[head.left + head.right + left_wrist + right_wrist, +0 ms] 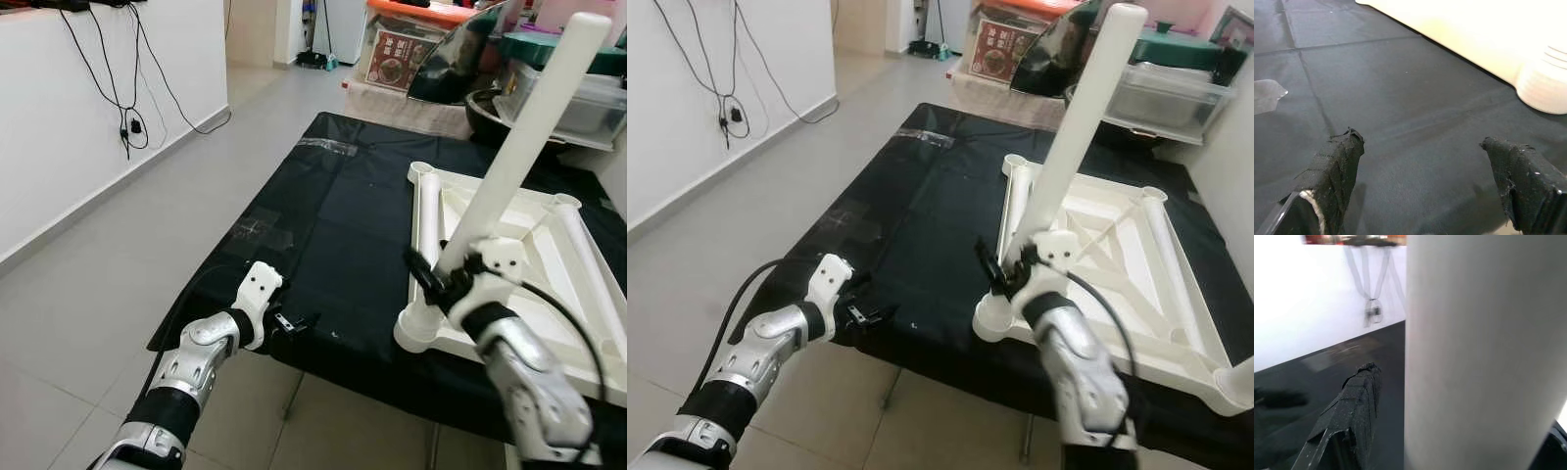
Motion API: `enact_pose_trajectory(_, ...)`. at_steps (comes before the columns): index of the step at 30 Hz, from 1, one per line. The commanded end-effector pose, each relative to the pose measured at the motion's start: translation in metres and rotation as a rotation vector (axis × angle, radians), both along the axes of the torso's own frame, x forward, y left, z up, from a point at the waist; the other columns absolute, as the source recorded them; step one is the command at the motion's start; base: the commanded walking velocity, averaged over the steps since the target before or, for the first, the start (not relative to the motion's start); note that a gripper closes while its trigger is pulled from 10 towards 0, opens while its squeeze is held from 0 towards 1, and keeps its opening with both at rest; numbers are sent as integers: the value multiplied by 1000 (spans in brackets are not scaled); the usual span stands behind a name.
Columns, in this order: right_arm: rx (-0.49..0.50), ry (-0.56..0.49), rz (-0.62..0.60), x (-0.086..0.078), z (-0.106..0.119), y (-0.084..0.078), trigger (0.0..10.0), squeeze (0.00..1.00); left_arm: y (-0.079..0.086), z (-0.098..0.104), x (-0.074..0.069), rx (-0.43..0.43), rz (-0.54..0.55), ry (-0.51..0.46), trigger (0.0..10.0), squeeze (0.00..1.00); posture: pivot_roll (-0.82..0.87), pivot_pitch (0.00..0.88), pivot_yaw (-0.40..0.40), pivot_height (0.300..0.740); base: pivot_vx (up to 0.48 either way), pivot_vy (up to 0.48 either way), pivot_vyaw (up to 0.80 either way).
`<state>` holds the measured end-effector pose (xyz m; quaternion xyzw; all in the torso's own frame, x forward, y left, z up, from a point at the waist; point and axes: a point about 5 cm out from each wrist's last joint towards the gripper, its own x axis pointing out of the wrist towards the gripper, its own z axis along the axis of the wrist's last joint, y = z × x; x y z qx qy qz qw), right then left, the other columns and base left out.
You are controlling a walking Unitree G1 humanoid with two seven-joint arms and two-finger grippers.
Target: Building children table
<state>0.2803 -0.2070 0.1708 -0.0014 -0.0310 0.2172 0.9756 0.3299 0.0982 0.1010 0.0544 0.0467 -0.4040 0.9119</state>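
While the left gripper (294, 325) rests with jaws apart on the matte black cloth (333, 215) at the near edge, the right gripper (441, 277) clamps a smooth white cylindrical leg (524, 137), tilted above the upturned plastic tabletop's (490, 220) corner socket (416, 328).

No text, label or number is legible anywhere except the large Chinese characters on the box in the background.

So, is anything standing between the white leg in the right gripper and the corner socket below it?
Nothing visible does. The right gripper holds the white leg tilted, just above the corner socket.
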Motion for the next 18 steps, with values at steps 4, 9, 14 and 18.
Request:
enact_pose_trajectory(4,-29,85,170,0,-21,3,7569,0,-1,-1,-1,14,-10,-3,10000,0,146,0,-128,740,0,0,0)
enact_pose_trajectory(9,-61,89,-85,24,-34,-13,0,0,1,0,0,17,-6,-6,10000,0,149,0,-130,740,0,0,0)
enact_pose_trajectory(14,21,222,-983,16,-55,-63,0,0,2,-2,-3,16,-7,-2,10000,0,156,0,-126,740,0,0,0)
enact_pose_trajectory(18,61,202,-1137,-10,-58,-50,0,0,3,-3,-4,22,-8,-1,10000,0,164,0,-124,740,0,0,0)
